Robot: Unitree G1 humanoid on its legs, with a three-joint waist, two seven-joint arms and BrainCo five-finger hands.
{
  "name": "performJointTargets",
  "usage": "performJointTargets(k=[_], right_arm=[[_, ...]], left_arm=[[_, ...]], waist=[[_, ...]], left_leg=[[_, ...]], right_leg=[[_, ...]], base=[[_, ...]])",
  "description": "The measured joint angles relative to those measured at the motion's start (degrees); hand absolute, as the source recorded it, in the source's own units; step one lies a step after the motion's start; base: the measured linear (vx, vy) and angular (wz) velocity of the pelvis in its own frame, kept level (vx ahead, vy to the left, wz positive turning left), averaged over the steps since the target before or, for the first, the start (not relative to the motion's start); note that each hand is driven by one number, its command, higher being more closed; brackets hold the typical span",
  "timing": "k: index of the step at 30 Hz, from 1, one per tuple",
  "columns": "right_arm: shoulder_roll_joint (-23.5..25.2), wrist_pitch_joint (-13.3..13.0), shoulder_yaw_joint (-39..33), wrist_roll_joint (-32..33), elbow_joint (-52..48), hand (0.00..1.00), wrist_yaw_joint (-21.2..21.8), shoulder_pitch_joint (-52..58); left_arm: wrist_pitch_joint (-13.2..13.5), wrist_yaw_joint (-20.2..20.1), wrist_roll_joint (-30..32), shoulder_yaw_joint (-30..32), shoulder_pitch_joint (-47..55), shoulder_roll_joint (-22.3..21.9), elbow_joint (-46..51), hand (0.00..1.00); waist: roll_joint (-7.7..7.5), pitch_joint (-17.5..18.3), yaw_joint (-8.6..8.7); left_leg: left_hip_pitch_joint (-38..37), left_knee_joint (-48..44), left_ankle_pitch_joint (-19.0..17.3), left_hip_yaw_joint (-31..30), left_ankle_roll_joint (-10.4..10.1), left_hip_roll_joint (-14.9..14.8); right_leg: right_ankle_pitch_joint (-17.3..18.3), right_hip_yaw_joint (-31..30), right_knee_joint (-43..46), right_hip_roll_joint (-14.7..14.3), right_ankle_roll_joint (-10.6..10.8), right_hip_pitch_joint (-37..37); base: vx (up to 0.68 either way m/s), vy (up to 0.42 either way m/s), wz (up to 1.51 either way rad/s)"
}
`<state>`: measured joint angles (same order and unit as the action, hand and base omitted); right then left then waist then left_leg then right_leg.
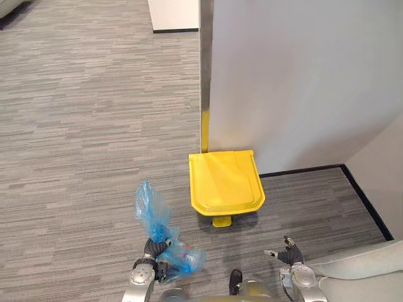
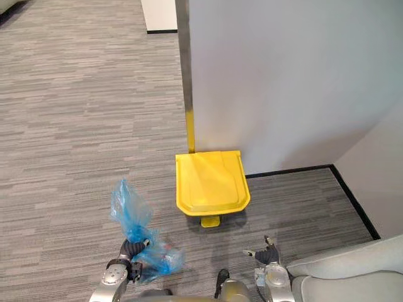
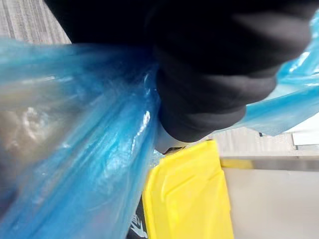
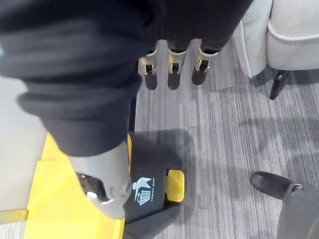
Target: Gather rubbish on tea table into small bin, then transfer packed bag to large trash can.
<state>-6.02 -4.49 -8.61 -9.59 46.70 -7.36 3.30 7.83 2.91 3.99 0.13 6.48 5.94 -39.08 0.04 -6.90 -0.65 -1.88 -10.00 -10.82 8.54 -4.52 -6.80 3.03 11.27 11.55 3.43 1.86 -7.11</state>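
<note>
at eight o'clock from yellow bin (image 1: 225, 179), left hand (image 1: 155, 253) is clenching blue bag (image 1: 151, 207), right hand (image 1: 289, 255) slack-fingered; shut lid (image 2: 211, 176) is risking spillage.

Head pair downward; wrists facing bin (image 1: 225, 182)

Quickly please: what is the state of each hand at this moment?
Left hand: closed on the blue bag.
Right hand: open, holding nothing.
</note>
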Motion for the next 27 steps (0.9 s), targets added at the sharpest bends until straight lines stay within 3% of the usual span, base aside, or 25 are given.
performJointTargets(k=[6, 11, 17, 24, 27], right_arm=[[-0.1, -0.1, -0.1, 0.5, 0.6, 0.00, 0.0, -0.1], [-0.2, -0.3, -2.2, 0.6, 1.9, 0.00, 0.0, -0.7], [-0.4, -0.4, -2.4, 1.2, 2.6, 0.00, 0.0, -1.9], [-0.3, -0.6, -2.6, 1.2, 3.7, 0.00, 0.0, -3.1], [0.2, -0.6, -2.6, 1.1, 3.8, 0.00, 0.0, -2.1]], left_arm=[[-0.1, -0.1, 0.0, -0.1, -0.3, 1.4, 0.0, 1.00], [-0.1, -0.1, -0.2, -2.2, -0.7, 1.7, 0.3, 1.00], [0.0, -0.1, -1.1, -3.4, -1.3, 1.8, 0.5, 1.00], [0.0, -0.2, -1.1, -3.9, 0.1, 2.5, 0.3, 1.00], [0.0, -0.1, -1.1, -3.9, 0.9, 3.0, 0.3, 1.00]], waist=[[0.41, -0.1, 0.06], [0.27, -0.1, 0.00], [-0.05, -0.1, -0.05], [-0.12, -0.2, 0.13], [-0.93, -0.3, -0.04]], left_leg=[[0.3, -0.1, 0.5, -2.6, -0.7, 0.0], [1.8, -0.1, 4.1, -3.2, -1.4, 1.7], [2.8, 0.8, 6.4, -0.2, -0.5, 1.8], [1.0, 7.6, 7.5, 1.4, 0.3, 1.7], [1.1, 8.1, 7.3, 2.7, 1.2, 1.9]], right_leg=[[0.0, 3.2, -3.2, 0.0, 0.0, 3.0], [-0.3, 6.4, -5.5, 2.4, 0.2, 5.1], [-2.1, 8.8, -8.0, 2.6, -0.2, 5.9], [-6.5, 7.4, -12.8, 1.5, 0.2, 6.0], [-7.1, 5.8, -13.8, 1.4, 0.6, 5.8]], base=[[0.08, 0.004, 0.25], [0.03, 0.001, 0.39], [-0.03, 0.006, 0.21], [-0.12, 0.027, -0.10], [-0.17, 0.025, -0.15]])
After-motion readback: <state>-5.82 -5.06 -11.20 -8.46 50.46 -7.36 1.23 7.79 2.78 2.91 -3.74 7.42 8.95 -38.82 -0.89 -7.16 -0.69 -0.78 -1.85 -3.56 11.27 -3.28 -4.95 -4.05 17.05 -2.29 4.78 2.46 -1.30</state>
